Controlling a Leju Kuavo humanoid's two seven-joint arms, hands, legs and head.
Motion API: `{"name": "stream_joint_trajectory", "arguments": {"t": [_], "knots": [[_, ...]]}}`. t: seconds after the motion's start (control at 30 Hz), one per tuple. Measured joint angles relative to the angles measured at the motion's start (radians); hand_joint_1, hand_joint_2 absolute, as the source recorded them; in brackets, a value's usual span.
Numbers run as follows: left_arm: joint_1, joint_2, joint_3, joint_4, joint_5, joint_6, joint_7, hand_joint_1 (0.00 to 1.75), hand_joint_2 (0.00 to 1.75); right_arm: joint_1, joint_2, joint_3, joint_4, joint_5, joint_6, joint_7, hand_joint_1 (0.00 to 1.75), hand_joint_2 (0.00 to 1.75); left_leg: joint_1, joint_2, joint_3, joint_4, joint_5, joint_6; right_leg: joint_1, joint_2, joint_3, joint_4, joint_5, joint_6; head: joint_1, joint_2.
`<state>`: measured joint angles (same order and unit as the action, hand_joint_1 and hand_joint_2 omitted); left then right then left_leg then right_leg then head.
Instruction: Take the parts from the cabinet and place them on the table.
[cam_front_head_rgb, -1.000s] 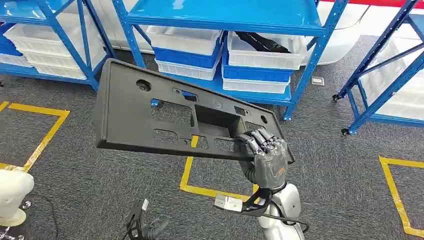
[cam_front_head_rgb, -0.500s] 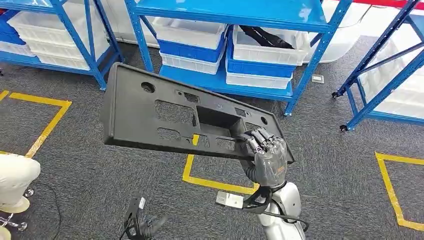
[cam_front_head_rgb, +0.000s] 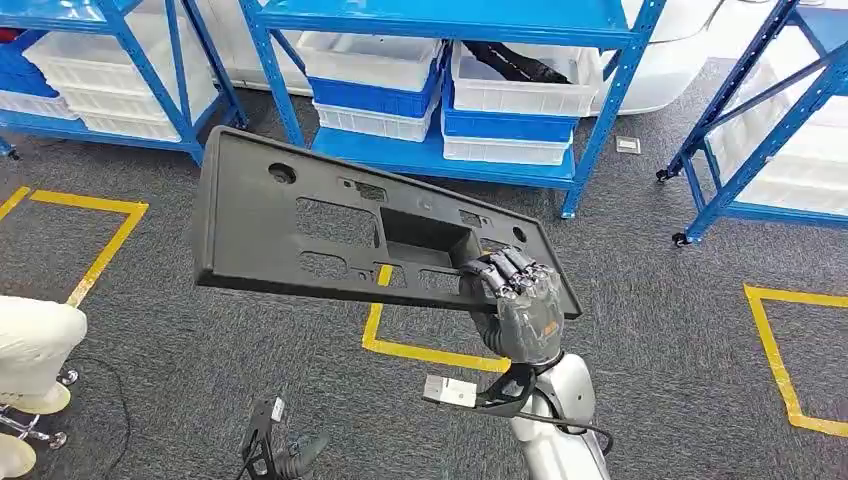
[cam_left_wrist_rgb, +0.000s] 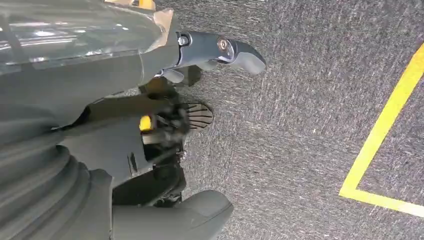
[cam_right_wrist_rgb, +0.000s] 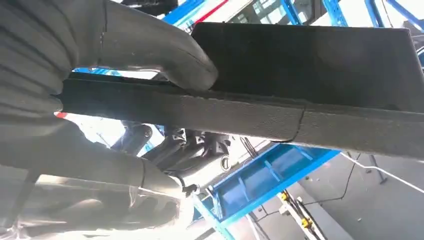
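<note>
1. Head view, lower centre: my right hand (cam_front_head_rgb: 522, 312) grips the lower right edge of the dark plastic panel (cam_front_head_rgb: 330, 225), fingers (cam_front_head_rgb: 505, 270) curled over the rim and pressed together. The right wrist view has the thumb (cam_right_wrist_rgb: 165, 52) on one face of the edge and the darker fingers on the other.
2. The panel spans mid-frame from left to right, held in the air off one corner and tilted, clear of everything.
3. My left hand (cam_left_wrist_rgb: 150, 130) hangs over the grey carpet (cam_left_wrist_rgb: 300, 100); I cannot tell how its fingers lie.
4. To carry well, I'd keep the wrist steady: the long unsupported left end looks prone to swing or twist out of the grip.
5. Along the top of the frame stand blue racks (cam_front_head_rgb: 440, 20) with white and blue bins (cam_front_head_rgb: 520, 95).
6. The table is nowhere to be seen, so I cannot judge the path to it.
</note>
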<state>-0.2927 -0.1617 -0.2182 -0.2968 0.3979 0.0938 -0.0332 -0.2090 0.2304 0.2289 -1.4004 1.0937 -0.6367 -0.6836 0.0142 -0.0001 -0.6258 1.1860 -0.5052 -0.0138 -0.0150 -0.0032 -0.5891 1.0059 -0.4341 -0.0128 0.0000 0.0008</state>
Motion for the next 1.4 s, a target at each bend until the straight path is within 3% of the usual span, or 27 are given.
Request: {"name": "stream_joint_trajectory", "arguments": {"t": [0.03, 0.07, 0.17, 0.23, 0.27, 0.33, 0.4, 0.43, 0.47, 0.53, 0.57, 0.6, 0.7, 0.73, 0.77, 0.8, 0.87, 0.9, 0.97, 1.03, 1.07, 1.1, 1.2, 1.23, 1.3, 1.33, 1.4], "knots": [[-0.002, 0.0, 0.001, 0.0, 0.0, 0.0, 0.0, 0.0, 1.75, -0.002, 0.0, 0.0, 0.0, -0.003, 0.0, 0.0, 1.75, 1.75, 0.0, -0.001, 0.056, -0.084, 0.02, 0.003, 0.0, 0.001, -0.004, 0.004, 0.003, 0.004, 0.0, 0.0], [-0.004, 0.0, 0.002, 0.0, 0.0, 0.0, 0.0, 0.0, 1.75, -0.004, 0.0, 0.0, 0.0, -0.006, 0.0, 0.0, 1.75, 1.75, 0.0, -0.004, 0.096, -0.153, 0.004, 0.008, 0.003, 0.001, -0.009, 0.006, 0.005, 0.008, 0.0, 0.0], [-0.004, 0.0, 0.003, 0.0, 0.0, 0.001, 0.002, 0.0, 1.75, -0.013, 0.001, 0.001, 0.0, -0.007, 0.0, 0.0, 1.75, 1.75, -0.009, -0.006, 0.099, -0.173, 0.006, 0.015, 0.006, 0.0, -0.019, 0.008, 0.024, 0.035, 0.0, 0.0], [-0.004, -0.002, 0.004, 0.0, 0.0, 0.001, 0.002, 0.0, 1.75, -0.014, 0.0, 0.0, 0.0, -0.001, 0.0, 0.0, 1.75, 1.75, 0.001, 0.001, 0.091, -0.19, 0.029, 0.044, 0.011, 0.0, -0.031, 0.014, 0.021, 0.044, 0.002, 0.0], [-0.005, -0.001, 0.004, 0.0, 0.0, 0.0, 0.002, 0.0, 1.75, -0.016, 0.0, 0.0, 0.001, 0.0, 0.0, 0.0, 1.75, 1.75, -0.004, 0.002, 0.083, -0.191, 0.037, 0.05, 0.01, 0.002, -0.05, 0.036, -0.007, 0.041, 0.0, 0.0], [-0.004, -0.002, 0.005, 0.0, 0.0, -0.002, 0.001, 0.0, 1.75, -0.02, 0.0, 0.001, 0.003, 0.003, 0.0, 0.0, 1.75, 1.75, -0.005, 0.004, 0.057, -0.19, 0.056, 0.058, 0.007, 0.002, -0.098, 0.181, -0.102, 0.028, 0.013, 0.0], [-0.003, -0.001, 0.006, 0.0, 0.0, -0.003, 0.001, 0.0, 1.75, -0.018, -0.002, 0.0, 0.005, 0.005, 0.0, 0.0, 1.75, 1.75, -0.006, 0.008, 0.032, -0.188, 0.073, 0.059, 0.005, 0.002, -0.134, 0.319, -0.152, 0.034, 0.015, 0.0], [-0.002, -0.001, 0.008, 0.0, 0.0, -0.003, 0.001, 0.0, 1.75, -0.018, -0.002, 0.0, 0.006, 0.005, 0.0, 0.0, 1.75, 1.75, -0.006, 0.008, 0.024, -0.188, 0.08, 0.058, 0.005, 0.002, -0.124, 0.324, -0.147, 0.042, 0.014, 0.0], [-0.002, -0.002, 0.01, 0.0, 0.0, -0.004, 0.001, 0.0, 1.75, -0.018, -0.002, 0.0, 0.008, 0.006, 0.0, 0.0, 1.75, 1.75, -0.006, 0.008, 0.012, -0.188, 0.089, 0.055, 0.005, 0.002, -0.081, 0.275, -0.12, 0.056, 0.015, 0.0], [-0.002, -0.002, 0.011, 0.0, 0.0, -0.006, 0.001, 0.0, 1.75, -0.019, -0.002, 0.0, 0.008, 0.007, 0.0, 0.0, 1.75, 1.75, -0.006, 0.008, -0.002, -0.184, 0.101, 0.048, 0.002, 0.001, 0.035, 0.098, -0.066, 0.068, 0.015, 0.0], [-0.002, -0.002, 0.012, 0.0, 0.0, -0.006, 0.001, 0.0, 1.75, -0.021, -0.002, 0.0, 0.008, 0.007, 0.0, 0.0, 1.75, 1.75, -0.006, 0.008, -0.006, -0.181, 0.105, 0.044, 0.0, 0.001, 0.073, 0.024, -0.073, 0.063, 0.015, 0.0], [-0.003, -0.001, 0.015, 0.0, 0.0, -0.006, 0.001, 0.0, 1.75, -0.022, -0.001, 0.001, 0.008, 0.007, 0.0, 0.0, 1.75, 1.75, -0.01, 0.007, -0.015, -0.18, 0.114, 0.035, 0.012, 0.004, 0.102, -0.014, -0.087, 0.049, 0.015, 0.0], [-0.001, -0.003, 0.018, 0.0, 0.0, -0.009, 0.0, 0.0, 1.75, -0.022, -0.002, 0.0, 0.008, 0.007, 0.0, 0.0, 1.75, 1.75, -0.008, 0.009, -0.015, -0.184, 0.135, 0.018, 0.018, 0.005, 0.082, -0.005, -0.074, 0.031, 0.013, 0.0], [-0.001, -0.002, 0.018, 0.0, 0.0, -0.009, 0.0, 0.0, 1.75, -0.023, -0.002, 0.0, 0.008, 0.007, 0.0, 0.0, 1.75, 1.75, -0.006, 0.007, -0.024, -0.182, 0.134, 0.012, -0.003, 0.003, 0.072, -0.011, -0.061, 0.013, 0.014, 0.0], [-0.001, -0.001, 0.019, 0.0, 0.0, -0.009, 0.0, 0.0, 1.75, -0.025, -0.001, 0.001, 0.008, 0.007, 0.0, 0.0, 1.75, 1.75, -0.004, 0.003, -0.034, -0.164, 0.101, 0.008, -0.002, 0.002, 0.069, -0.01, -0.054, 0.004, 0.012, 0.0], [-0.001, -0.001, 0.019, 0.0, 0.0, -0.009, 0.0, 0.0, 1.75, -0.026, 0.001, 0.001, 0.008, 0.006, 0.0, 0.0, 1.75, 1.75, -0.002, 0.002, -0.051, -0.11, 0.038, 0.004, -0.001, 0.001, 0.058, -0.01, -0.042, -0.013, 0.006, 0.0], [0.0, 0.0, 0.019, 0.0, -0.001, -0.008, 0.0, 0.0, 1.75, -0.026, 0.001, 0.001, 0.01, 0.005, 0.0, 0.0, 1.75, 1.75, -0.001, 0.0, -0.096, 0.049, -0.06, -0.007, 0.004, 0.0, 0.035, -0.008, -0.024, -0.018, 0.005, 0.0], [0.001, 0.001, 0.019, 0.0, -0.001, -0.008, 0.0, 0.0, 1.75, -0.026, 0.001, 0.001, 0.011, 0.005, 0.0, 0.0, 1.75, 1.75, 0.0, 0.001, -0.109, 0.107, -0.079, -0.01, 0.006, 0.0, 0.024, -0.008, -0.015, -0.018, 0.006, 0.0], [0.003, 0.002, 0.019, 0.0, -0.004, -0.008, 0.0, 0.0, 1.75, -0.026, 0.001, 0.001, 0.015, 0.003, 0.0, 0.0, 1.75, 1.75, 0.0, 0.001, -0.076, 0.099, -0.049, -0.009, 0.009, 0.0, 0.0, -0.004, -0.001, -0.016, 0.005, 0.0], [0.001, 0.002, 0.019, 0.0, -0.005, 0.003, -0.005, 0.0, 1.75, -0.026, 0.001, 0.001, 0.016, -0.004, 0.0, 0.002, 1.75, 1.75, 0.0, -0.001, 0.035, -0.057, 0.019, 0.001, 0.011, 0.005, -0.018, 0.0, 0.01, -0.01, 0.005, 0.0], [-0.001, 0.002, 0.019, 0.0, -0.006, 0.007, -0.01, 0.0, 1.75, -0.026, 0.0, 0.001, 0.016, -0.014, 0.0, 0.003, 1.75, 1.75, -0.001, -0.021, 0.091, -0.146, 0.01, 0.011, 0.011, 0.011, -0.022, 0.001, 0.016, -0.005, 0.005, 0.0], [-0.001, 0.002, 0.02, -0.002, -0.01, 0.011, -0.01, 0.0, 1.75, -0.029, 0.0, 0.002, 0.016, -0.029, 0.0, 0.007, 1.75, 1.75, 0.0, -0.042, 0.121, -0.189, -0.011, 0.017, 0.015, 0.013, -0.032, 0.001, 0.023, 0.004, 0.007, 0.0], [0.002, 0.003, 0.025, -0.003, -0.014, 0.026, -0.014, 0.0, 1.75, -0.044, -0.007, 0.024, 0.026, -0.088, 0.0, 0.024, 1.75, 1.75, -0.012, -0.024, 0.107, -0.191, 0.001, 0.03, 0.01, 0.021, -0.036, -0.005, 0.045, 0.021, 0.006, 0.0], [0.002, 0.001, 0.028, -0.004, -0.017, 0.028, -0.014, 0.0, 1.75, -0.047, -0.01, 0.026, 0.028, -0.095, 0.0, 0.026, 1.75, 1.75, -0.008, -0.013, 0.107, -0.206, 0.016, 0.04, 0.025, 0.03, -0.044, -0.011, 0.056, 0.031, 0.006, 0.0], [0.0, 0.001, 0.029, -0.006, -0.021, 0.035, -0.02, 0.0, 1.75, -0.054, -0.018, 0.028, 0.033, -0.104, 0.0, 0.028, 1.75, 1.75, 0.0, 0.004, 0.099, -0.218, 0.038, 0.054, 0.019, 0.02, -0.077, 0.044, 0.01, 0.022, 0.009, 0.0], [0.002, 0.001, 0.03, -0.006, -0.022, 0.043, -0.026, 0.0, 1.75, -0.059, -0.023, 0.033, 0.037, -0.108, 0.0, 0.031, 1.75, 1.75, 0.0, 0.016, 0.089, -0.218, 0.045, 0.055, 0.013, 0.018, -0.112, 0.128, -0.036, 0.017, 0.017, 0.0], [0.006, 0.002, 0.034, -0.006, -0.025, 0.045, -0.031, 0.0, 1.75, -0.058, -0.032, 0.042, 0.045, -0.121, 0.0, 0.034, 1.75, 1.75, -0.001, 0.035, 0.073, -0.217, 0.055, 0.053, 0.007, 0.016, -0.168, 0.284, -0.099, 0.022, 0.017, 0.0]]}}
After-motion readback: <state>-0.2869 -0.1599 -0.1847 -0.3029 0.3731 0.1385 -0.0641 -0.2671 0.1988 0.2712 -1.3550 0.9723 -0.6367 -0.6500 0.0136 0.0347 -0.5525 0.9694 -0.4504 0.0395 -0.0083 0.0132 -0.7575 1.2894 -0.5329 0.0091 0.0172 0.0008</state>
